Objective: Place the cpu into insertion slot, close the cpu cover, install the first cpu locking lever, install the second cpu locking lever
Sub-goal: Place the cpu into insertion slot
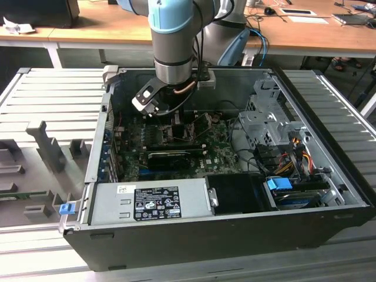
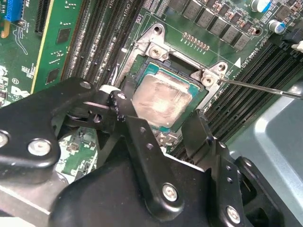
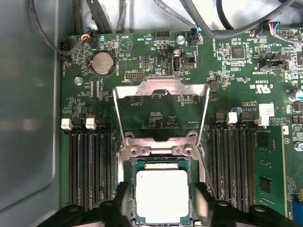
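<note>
Item: one open case (image 1: 88, 176) on a grey slatted counter (image 1: 47, 88), with one arm (image 1: 173, 41) reaching in from 12 o'clock on the exterior view's clock face. Inside, counted in that view: one grey power supply (image 1: 150, 200) at 7 o'clock, one black finned card (image 1: 170, 155) at centre, one drive cage (image 1: 264, 120) at 3 o'clock, one green board (image 1: 217, 158). Pincer (image 3: 161, 189): one, with two black fingers (image 3: 121, 201), spread apart and released, one finger on each side of the cpu; whether the pads touch its edges cannot be told. Cpu (image 3: 162, 196): one, pale grey face up, lying flat inside the slot (image 3: 158, 150), also seen seated there in the second wrist view (image 2: 161, 101). Slot: one, silver-rimmed, set between two banks of memory slots (image 3: 92, 170). Cover (image 3: 161, 84): one, a silver frame with a square window, swung open and standing back from the slot on the side away from the pincer, not lying on the cpu. Lever (image 2: 265, 88): one thin silver rod seen in the second wrist view, running out from a corner of the slot, raised off the board. Also on the board: one round coin cell (image 3: 103, 64) and four white clips (image 3: 66, 124), two at the end of each memory bank.
</note>
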